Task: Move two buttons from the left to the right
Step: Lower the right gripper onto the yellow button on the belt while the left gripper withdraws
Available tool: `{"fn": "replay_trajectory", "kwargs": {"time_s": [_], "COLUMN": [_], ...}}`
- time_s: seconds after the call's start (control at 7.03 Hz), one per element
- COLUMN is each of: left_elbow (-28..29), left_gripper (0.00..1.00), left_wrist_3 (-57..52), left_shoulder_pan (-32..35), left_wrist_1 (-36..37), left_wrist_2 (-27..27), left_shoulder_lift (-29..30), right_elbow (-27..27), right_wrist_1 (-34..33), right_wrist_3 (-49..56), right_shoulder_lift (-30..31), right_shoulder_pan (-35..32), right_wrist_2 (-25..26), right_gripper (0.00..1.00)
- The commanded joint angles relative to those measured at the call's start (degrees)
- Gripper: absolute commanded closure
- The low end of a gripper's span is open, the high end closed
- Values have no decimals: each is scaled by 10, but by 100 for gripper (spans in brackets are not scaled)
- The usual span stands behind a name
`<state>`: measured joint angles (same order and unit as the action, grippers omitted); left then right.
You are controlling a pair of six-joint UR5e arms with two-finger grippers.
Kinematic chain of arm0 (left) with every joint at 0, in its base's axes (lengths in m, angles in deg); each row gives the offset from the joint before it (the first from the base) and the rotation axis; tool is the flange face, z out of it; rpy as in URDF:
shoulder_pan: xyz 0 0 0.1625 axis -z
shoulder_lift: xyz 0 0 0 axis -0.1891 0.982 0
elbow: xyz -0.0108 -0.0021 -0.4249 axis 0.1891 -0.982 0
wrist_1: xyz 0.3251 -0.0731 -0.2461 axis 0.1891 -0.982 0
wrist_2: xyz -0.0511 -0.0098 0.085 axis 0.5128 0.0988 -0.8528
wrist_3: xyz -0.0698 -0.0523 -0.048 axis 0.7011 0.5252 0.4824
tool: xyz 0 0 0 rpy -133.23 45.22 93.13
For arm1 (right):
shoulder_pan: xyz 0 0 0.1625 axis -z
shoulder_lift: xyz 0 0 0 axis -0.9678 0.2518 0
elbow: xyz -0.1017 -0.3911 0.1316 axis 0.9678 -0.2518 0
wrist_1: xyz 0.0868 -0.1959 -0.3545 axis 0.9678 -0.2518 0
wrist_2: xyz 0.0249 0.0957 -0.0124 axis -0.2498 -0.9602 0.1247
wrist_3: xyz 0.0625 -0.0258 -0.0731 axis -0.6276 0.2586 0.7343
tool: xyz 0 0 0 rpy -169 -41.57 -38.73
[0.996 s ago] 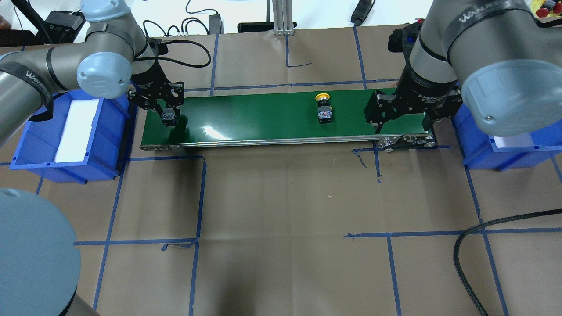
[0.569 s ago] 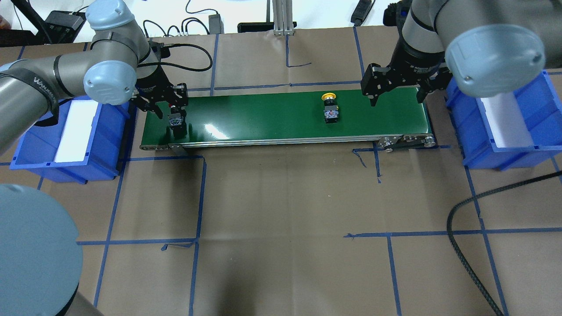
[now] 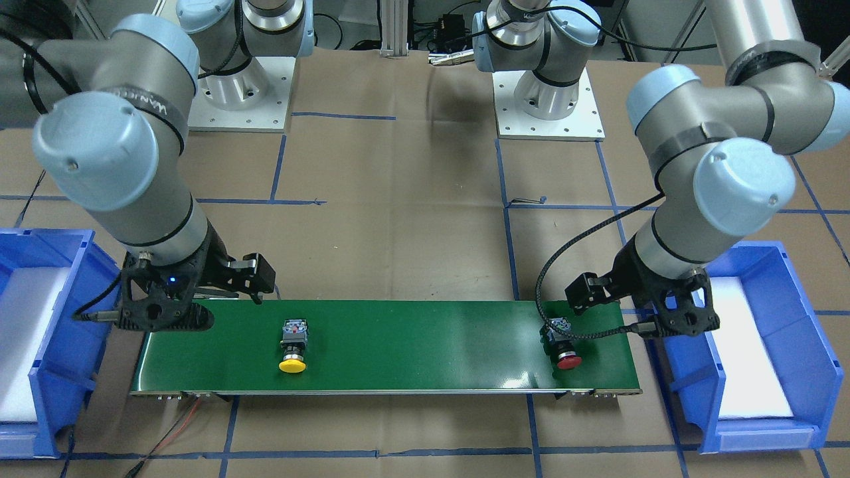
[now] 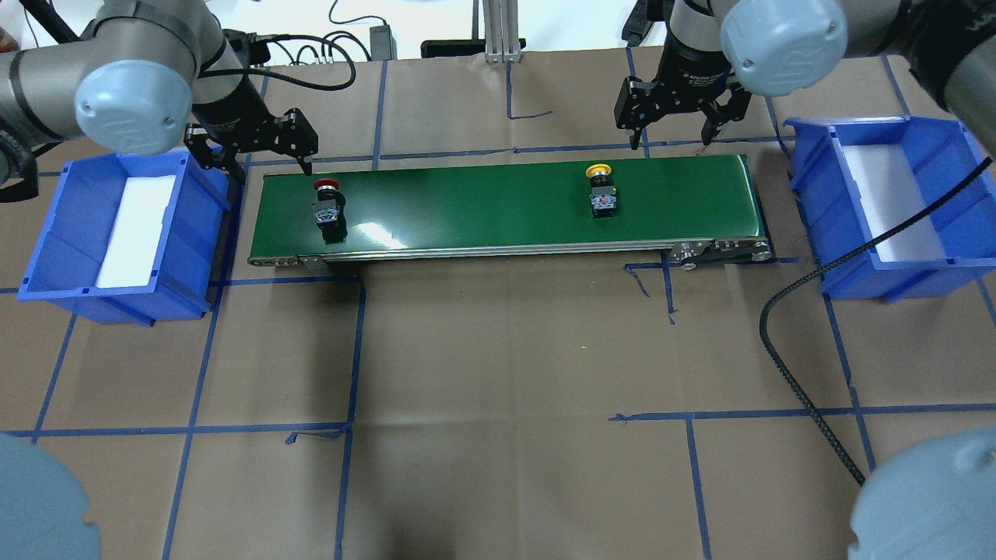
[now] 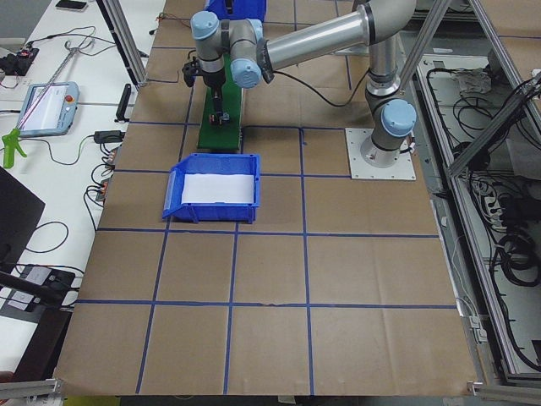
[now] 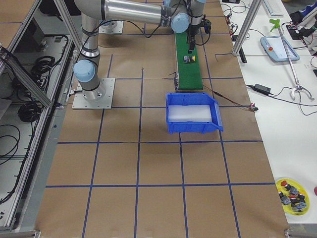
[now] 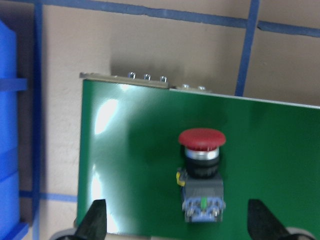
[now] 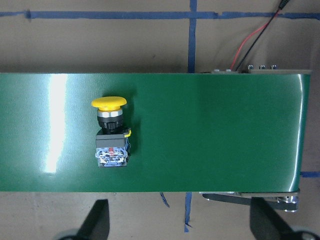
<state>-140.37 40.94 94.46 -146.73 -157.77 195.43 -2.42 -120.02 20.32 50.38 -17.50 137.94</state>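
The red button lies on its side at the left end of the green belt. It also shows in the left wrist view and in the front view. The yellow button lies on the belt right of the middle, and shows in the right wrist view and front view. My left gripper is open and empty, above the belt's far left corner. My right gripper is open and empty, raised beyond the belt's far edge, right of the yellow button.
A blue bin with a white liner stands off the belt's left end. A second blue bin stands off its right end. A black cable hangs over the table at front right.
My left gripper has opened, left the red button on the belt and pulled up. My right gripper has come down a little and moved back off the belt. The yellow button has travelled a little rightward.
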Motion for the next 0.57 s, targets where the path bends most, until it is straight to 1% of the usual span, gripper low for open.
{"fn": "replay_trajectory", "kwargs": {"time_s": [0.0,0.14,0.28,0.43], "left_elbow": [-2,-12,-22,-23], "left_gripper": [0,0,0,0], "left_wrist_3": [-6,-7,-7,-8], "left_shoulder_pan": [12,30,41,42], "left_wrist_1": [-72,-95,-101,-129], "left_wrist_2": [2,1,1,1], "left_shoulder_lift": [-64,-103,-132,-146], "right_elbow": [-1,-2,0,1], "right_wrist_1": [-65,-65,-65,-65], "right_wrist_3": [-8,-8,-8,-8], "right_shoulder_lift": [-35,-50,-58,-69], "right_shoulder_pan": [-9,-10,-10,-10], "right_wrist_2": [-1,-1,-1,-1], "right_gripper": [0,0,0,0]}}
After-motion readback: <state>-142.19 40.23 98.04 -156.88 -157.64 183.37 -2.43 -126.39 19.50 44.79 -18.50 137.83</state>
